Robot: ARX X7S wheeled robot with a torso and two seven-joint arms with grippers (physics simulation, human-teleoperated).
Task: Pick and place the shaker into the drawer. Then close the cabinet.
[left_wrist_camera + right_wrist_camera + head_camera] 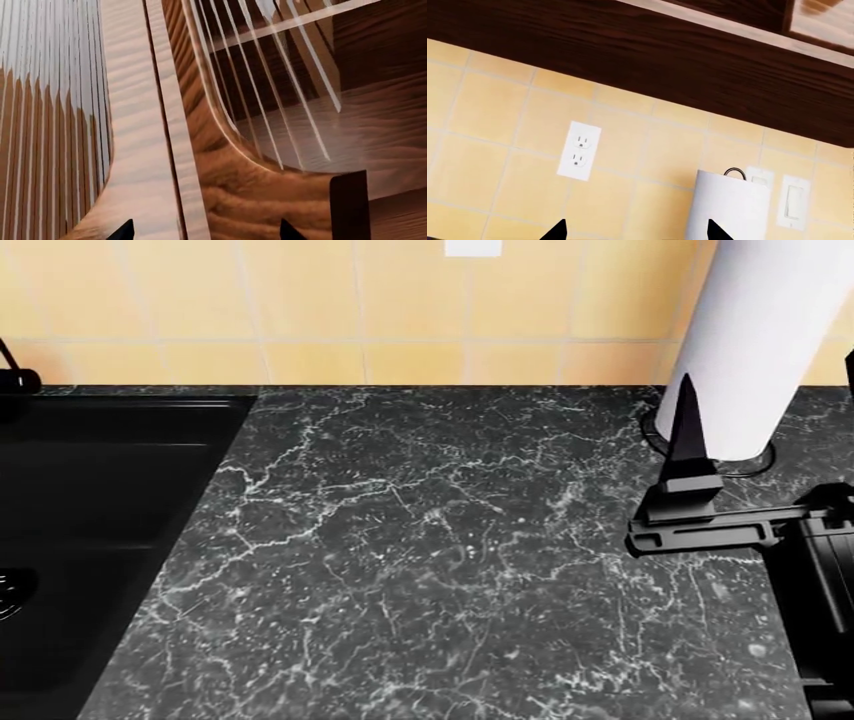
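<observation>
Black marble countertop (427, 570) veined in white fills the head view, backed by a yellow tiled wall (267, 300); neither the shaker nor the drawer can be made out with certainty in any view. Reddish-brown grained wood panelling (253, 200) with a curved pale edge fills the left wrist view, and only the two dark tips of the left gripper (207, 231) show, spread apart with nothing between them. At the head view's right edge, the right gripper (635, 230) hangs over the counter, its black fingers (683, 430) pointing toward a white paper towel roll (767, 330); its wrist view shows both tips parted and empty, facing the wall's white power outlet (579, 150), a light switch (794, 202) and a dark wood cabinet (627, 45) above. A black sink (94, 500) lies at the counter's left.
</observation>
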